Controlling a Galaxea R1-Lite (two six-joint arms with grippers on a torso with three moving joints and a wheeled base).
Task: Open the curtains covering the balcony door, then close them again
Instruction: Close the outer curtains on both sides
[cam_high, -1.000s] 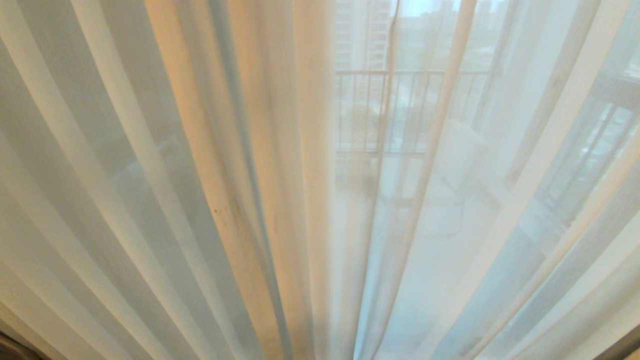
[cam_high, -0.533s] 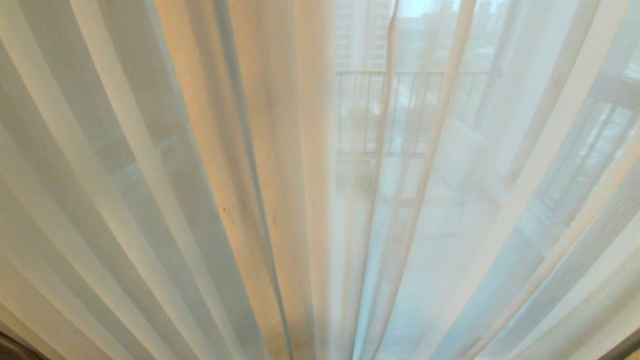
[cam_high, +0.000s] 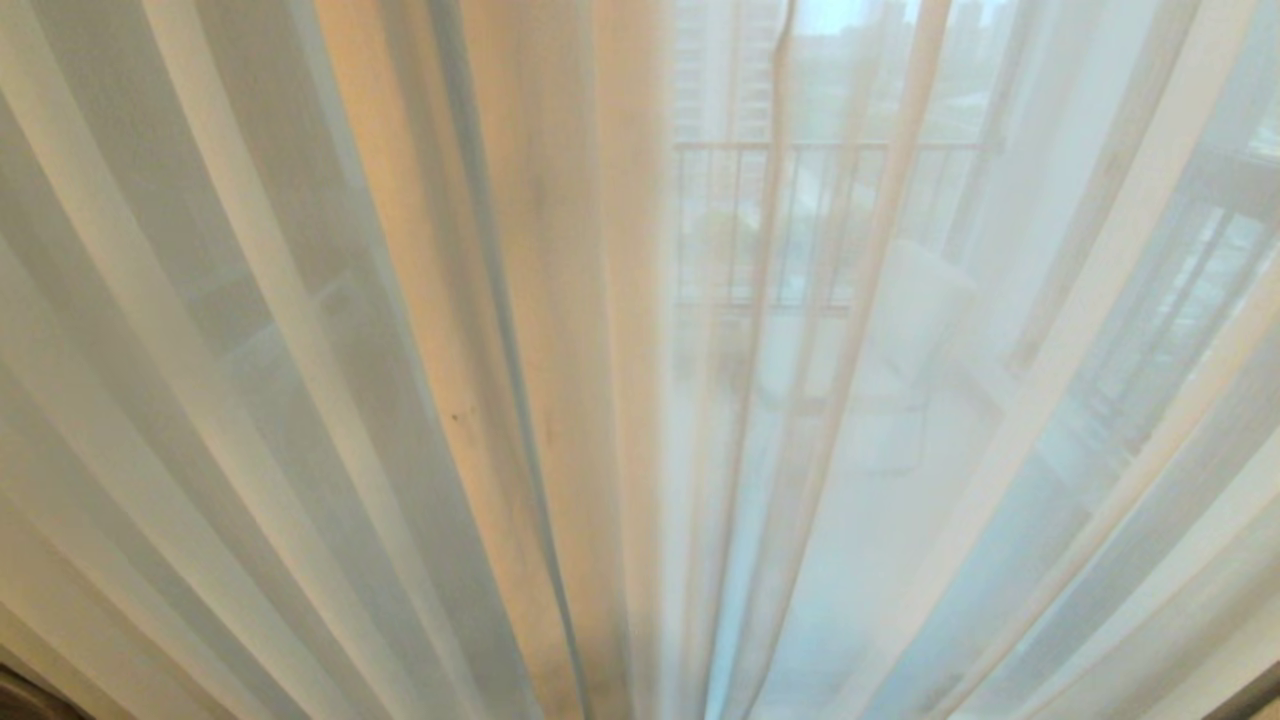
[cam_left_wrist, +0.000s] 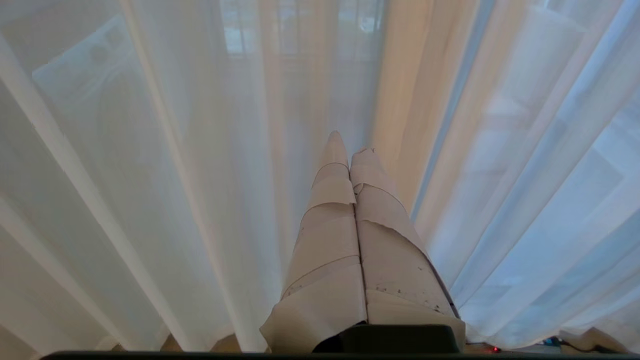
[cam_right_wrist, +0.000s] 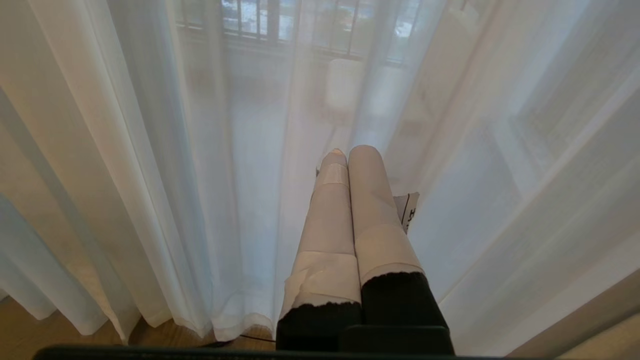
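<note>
Across the whole head view hang the curtains (cam_high: 420, 360), drawn closed, a balcony railing (cam_high: 820, 146) faint behind. Left claw (cam_left_wrist: 347, 150) and right claw (cam_right_wrist: 350, 150) are both pressed together and empty, near the sheer folds above the wooden floor (cam_right_wrist: 30, 340)

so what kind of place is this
Probably a high-rise flat: sheer curtains hang to a wooden floor, with a balcony railing and tall buildings behind them.
</note>
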